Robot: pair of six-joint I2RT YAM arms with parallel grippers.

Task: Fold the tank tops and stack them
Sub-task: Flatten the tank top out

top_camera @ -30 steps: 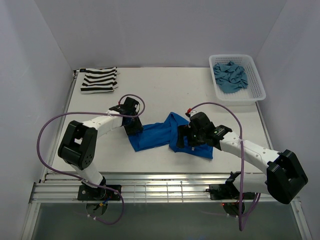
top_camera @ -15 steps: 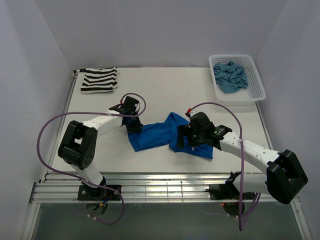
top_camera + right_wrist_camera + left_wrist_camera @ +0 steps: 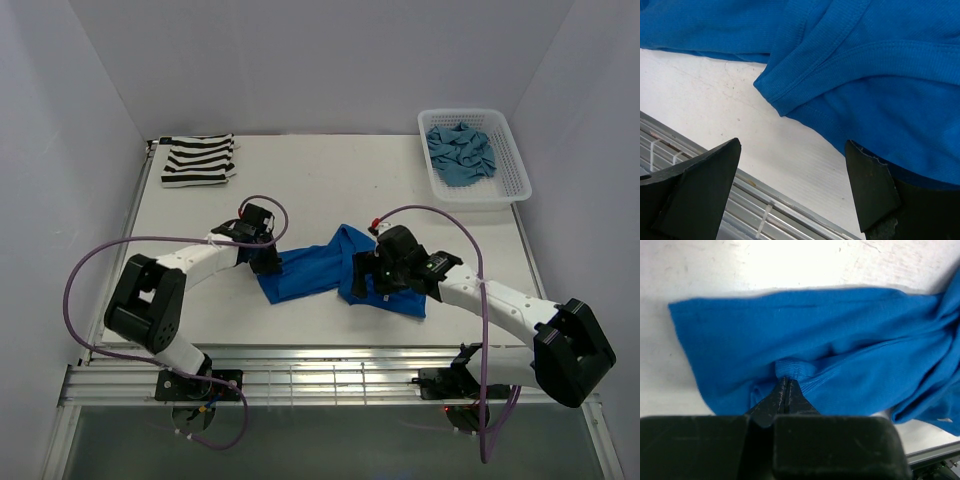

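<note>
- Left gripper [image 3: 786, 382] is pinched tight on the royal blue tank top [image 3: 840, 350]; a small ridge of cloth bunches right at my closed tips, near the garment's 9 o'clock end.
- My right gripper [image 3: 792, 145] is spread wide with nothing between its fingers, hovering low over a hemmed edge on the top's 5 o'clock side. The wrist view shows bare table [image 3: 330, 180] under the gap.
- In the overhead view the royal blue tank top [image 3: 310, 272] lies rumpled and part-doubled at the table's centre, toward 6 o'clock, between my two arms.
- The striped tank top [image 3: 198, 160] sits folded at 10 o'clock, well apart.
- The teal tank top [image 3: 460, 152] lies crumpled in the white lattice basket [image 3: 515, 170] at 1 o'clock.
- I judge the step in hand is flattening or folding the blue top; one of three looks done.
- Next, I think my right gripper needs to drop onto that hem and close. Then both hands can tension the cloth evenly before any fold.
- The risk I see is grabbing two layers at once, since the cloth is overlapped there.
</note>
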